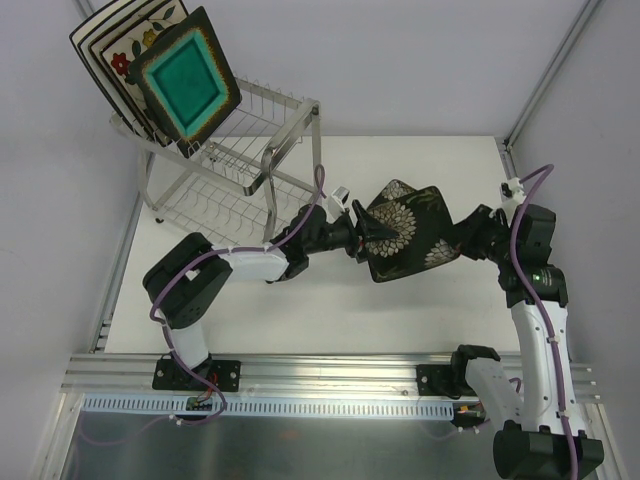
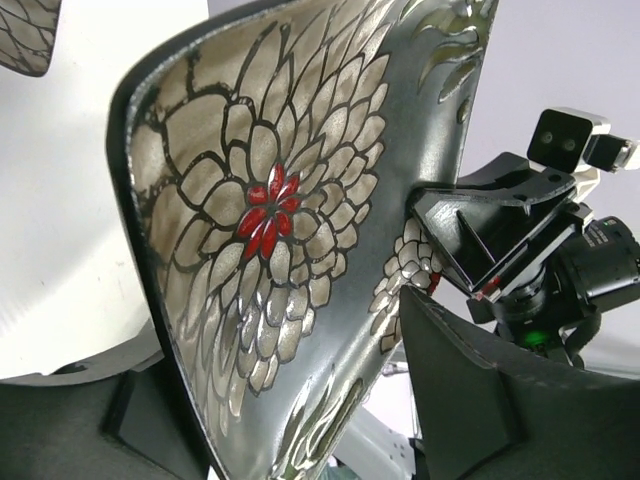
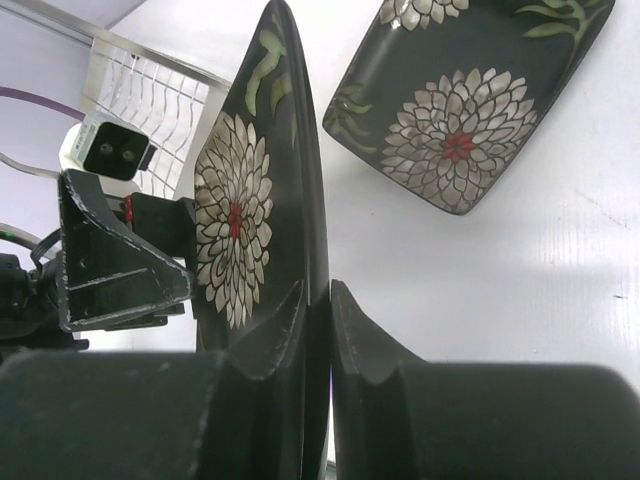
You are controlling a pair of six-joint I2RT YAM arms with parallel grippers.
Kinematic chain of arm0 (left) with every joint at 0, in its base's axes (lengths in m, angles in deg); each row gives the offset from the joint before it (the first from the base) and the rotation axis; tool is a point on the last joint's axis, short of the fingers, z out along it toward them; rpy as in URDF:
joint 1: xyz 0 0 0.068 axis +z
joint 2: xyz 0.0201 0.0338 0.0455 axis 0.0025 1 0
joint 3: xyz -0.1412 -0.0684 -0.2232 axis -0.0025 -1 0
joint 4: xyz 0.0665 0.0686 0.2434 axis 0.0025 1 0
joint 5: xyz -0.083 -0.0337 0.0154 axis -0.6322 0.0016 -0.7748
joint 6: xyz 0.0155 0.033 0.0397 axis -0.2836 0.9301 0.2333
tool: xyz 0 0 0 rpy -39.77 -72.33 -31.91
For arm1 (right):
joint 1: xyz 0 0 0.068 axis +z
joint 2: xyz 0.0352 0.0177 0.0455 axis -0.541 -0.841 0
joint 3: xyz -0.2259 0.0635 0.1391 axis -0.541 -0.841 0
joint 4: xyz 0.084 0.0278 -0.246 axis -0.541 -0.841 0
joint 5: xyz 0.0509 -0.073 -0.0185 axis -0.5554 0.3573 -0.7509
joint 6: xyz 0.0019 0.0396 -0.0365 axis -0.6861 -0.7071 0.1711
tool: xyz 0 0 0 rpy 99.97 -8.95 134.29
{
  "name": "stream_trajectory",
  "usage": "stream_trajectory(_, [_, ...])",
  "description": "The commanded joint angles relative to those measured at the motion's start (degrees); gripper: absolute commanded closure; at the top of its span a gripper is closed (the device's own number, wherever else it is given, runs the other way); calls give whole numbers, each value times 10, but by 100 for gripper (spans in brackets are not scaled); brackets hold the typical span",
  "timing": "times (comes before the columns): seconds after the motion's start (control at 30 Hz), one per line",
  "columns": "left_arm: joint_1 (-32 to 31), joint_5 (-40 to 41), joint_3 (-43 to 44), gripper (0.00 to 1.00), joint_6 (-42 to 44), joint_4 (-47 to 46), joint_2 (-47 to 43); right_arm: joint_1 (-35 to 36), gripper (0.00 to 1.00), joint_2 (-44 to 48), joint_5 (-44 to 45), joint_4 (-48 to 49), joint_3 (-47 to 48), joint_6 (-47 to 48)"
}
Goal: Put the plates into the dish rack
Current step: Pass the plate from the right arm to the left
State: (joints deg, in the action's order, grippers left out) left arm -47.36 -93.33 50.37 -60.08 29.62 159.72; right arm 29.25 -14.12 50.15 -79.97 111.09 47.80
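- Closest in, the right claw (image 3: 318, 292) is clamped on the rim of a dark bloom plate (image 3: 240, 220), one finger pressed to each face. The plate is held tilted in the air.
- That plate hangs over the white tabletop (image 1: 300, 310), off to the right of the dish rack (image 1: 268, 190) and a little nearer the arms' bases than the rack is. It sits near the rack's front corner post without touching it.
- The left claw (image 1: 365, 235) comes in from the rack side and meets the plate's opposite edge. Its jaws stand apart, one finger on either side of the plate. From here I cannot tell whether either finger actually touches the glaze.
- Seen from the left wrist, a big white bloom with a red heart fills the plate's face, and a smaller bloom sits beside the right claw's fingers.
- A second bloom plate (image 3: 455, 140) lies flat and face up on the tabletop, close by the held one and well clear of the rack.
- On the rack's upper tier, at its far left end, a teal-centred plate (image 1: 185, 80) leans at the front of a row.
- Right behind it stands a flowered cream plate (image 1: 140, 45), and behind that a white black-rimmed plate (image 1: 100, 22). All of them tilt back towards the far-left corner.
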Motion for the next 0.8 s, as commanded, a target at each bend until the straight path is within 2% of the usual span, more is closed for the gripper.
stream_trajectory(0.0, [-5, -44, 35, 37, -31, -128, -10, 5, 99, 7, -60, 52, 11, -28])
stream_trajectory(0.23, [2, -66, 33, 58, -32, -138, -13, 3, 99, 0, -62, 45, 8, -14])
stream_trajectory(0.37, [4, -75, 30, 77, -31, -150, -14, 1, 99, -4, -57, 31, 11, -1])
stream_trajectory(0.57, [5, -99, 37, 91, -17, -157, -14, -1, 99, -4, -31, 1, 18, 13])
stream_trajectory(0.6, [5, -101, 41, 98, -16, -158, -13, -1, 99, -3, -26, -8, 21, 14])
stream_trajectory(0.63, [5, -105, 44, 100, -15, -159, -13, -1, 99, -2, -9, -15, 24, 18])
stream_trajectory(0.77, [5, -112, 54, 100, -6, -160, -12, -1, 84, 4, 30, -40, 24, 27])
